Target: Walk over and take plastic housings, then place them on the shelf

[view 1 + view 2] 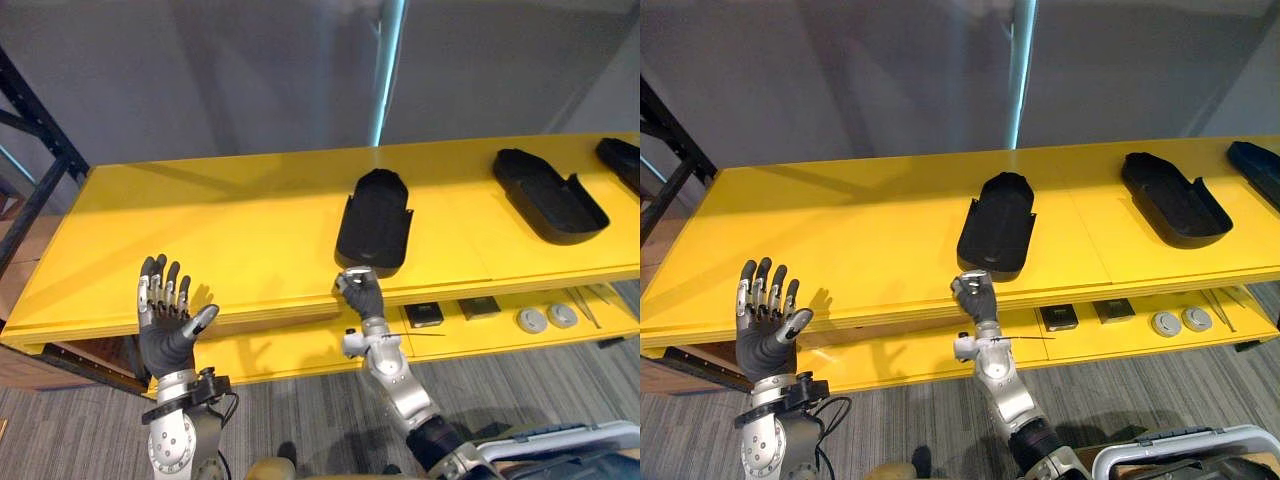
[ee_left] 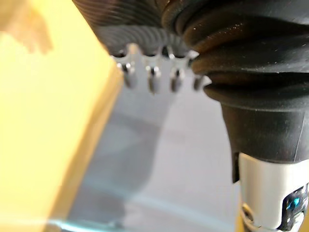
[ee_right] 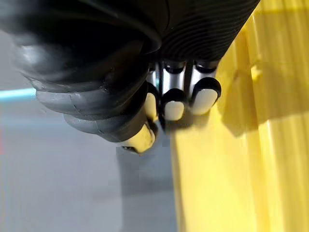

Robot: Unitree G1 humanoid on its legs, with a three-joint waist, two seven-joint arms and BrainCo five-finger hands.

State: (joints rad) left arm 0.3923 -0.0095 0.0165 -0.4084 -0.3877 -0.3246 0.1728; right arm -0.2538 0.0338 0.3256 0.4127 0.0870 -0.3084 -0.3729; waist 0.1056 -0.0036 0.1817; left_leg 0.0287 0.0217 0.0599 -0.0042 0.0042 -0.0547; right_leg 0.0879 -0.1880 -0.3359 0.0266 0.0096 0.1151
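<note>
L hand [image 1: 168, 325] fingers spread, near left at yellow shelf [image 1: 240, 230]. R hand [image 1: 362, 293] fisted, empty, just near of centre black housing [image 1: 375, 220].

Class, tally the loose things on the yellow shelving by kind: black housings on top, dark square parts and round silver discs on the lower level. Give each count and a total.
housings: 3
square parts: 2
discs: 2
Total: 7
</note>
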